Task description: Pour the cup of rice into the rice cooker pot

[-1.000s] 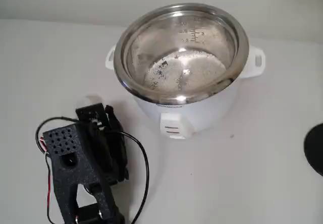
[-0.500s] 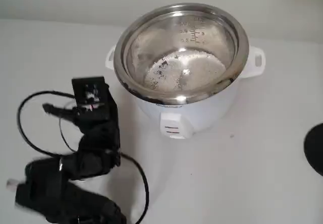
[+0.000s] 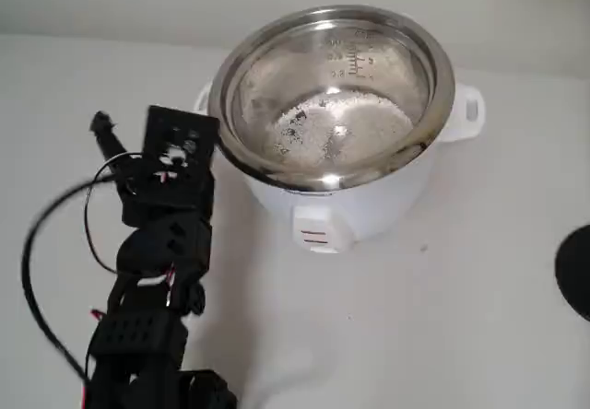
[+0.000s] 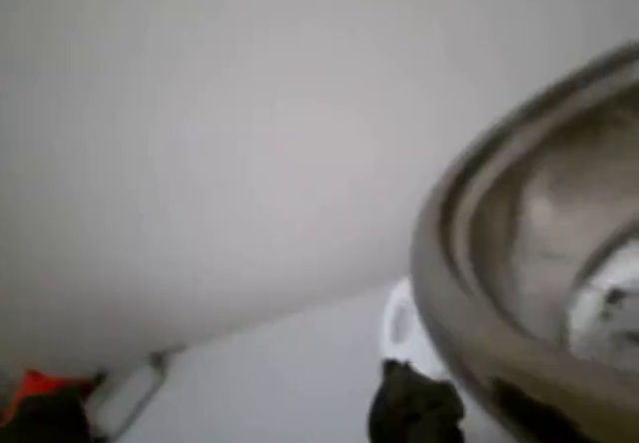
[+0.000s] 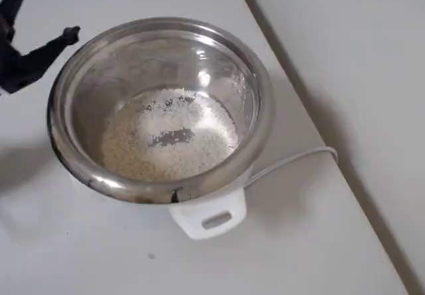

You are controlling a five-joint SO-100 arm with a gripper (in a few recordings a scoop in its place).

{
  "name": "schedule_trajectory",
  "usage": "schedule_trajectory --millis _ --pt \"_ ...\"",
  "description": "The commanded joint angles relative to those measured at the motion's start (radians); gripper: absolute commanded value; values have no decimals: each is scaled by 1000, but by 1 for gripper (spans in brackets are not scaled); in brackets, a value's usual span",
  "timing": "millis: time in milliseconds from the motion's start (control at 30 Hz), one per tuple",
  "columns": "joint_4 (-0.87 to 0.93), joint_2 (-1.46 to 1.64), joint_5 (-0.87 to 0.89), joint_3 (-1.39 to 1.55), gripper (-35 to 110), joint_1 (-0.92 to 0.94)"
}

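Note:
The rice cooker pot (image 3: 445, 82) (image 5: 265, 109) is a wide shiny steel bowl seated in a white cooker body. The rice (image 3: 336, 128) (image 5: 169, 135) lies as a thin white layer on its bottom, with a small bare patch in the middle. In the overhead view my black gripper (image 5: 45, 9) is just outside the pot's left rim. It is open, its two fingertips (image 5: 70, 34) spread apart with nothing between them. The wrist view shows the pot's rim (image 4: 439, 263) close on the right. The cup is out of view.
My black arm (image 3: 166, 234) stands left of the cooker with a looping black cable (image 3: 37, 234). A white power cord (image 5: 292, 159) runs off to the right. The table edge (image 5: 319, 109) is close beyond the cooker. A dark round object (image 3: 576, 271) sits at the right border.
My arm has unfolded from a low pose at the lower left, risen, and moved closer to the pot's left side. The pot and rice have not moved.

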Motion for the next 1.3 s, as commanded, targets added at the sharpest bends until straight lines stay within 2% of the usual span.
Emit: schedule_trajectory --millis 0,167,433,567,733,867,1267 --pt "193 250 147 8 26 81" --pt "462 486 356 23 21 186" --pt "716 485 712 -6 19 328" --pt "850 485 828 -32 8 360" --pt "966 485 893 -67 0 360" --pt "1002 485 916 -83 0 364" --pt "1279 485 994 -92 0 350"
